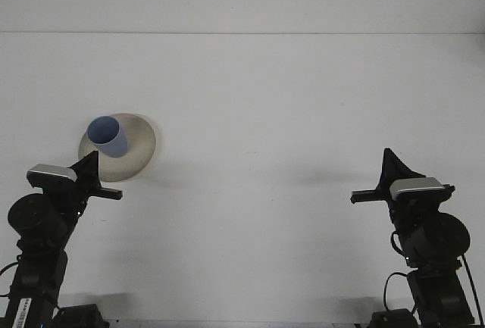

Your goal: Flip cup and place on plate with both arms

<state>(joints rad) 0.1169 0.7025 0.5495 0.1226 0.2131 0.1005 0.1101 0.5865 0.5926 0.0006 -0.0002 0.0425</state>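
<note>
A blue cup point(108, 137) stands on the left part of a beige plate point(141, 146) at the table's left, its open mouth up, and nothing holds it. My left gripper point(92, 157) is drawn back to the near left, just in front of the plate's edge, its fingers showing as a single dark point, shut and empty. At the near right my right gripper point(389, 155) sits far from the plate, also shut and empty.
The white table point(265, 116) runs back to a pale wall. Both arm bases and their cables rise at the bottom corners.
</note>
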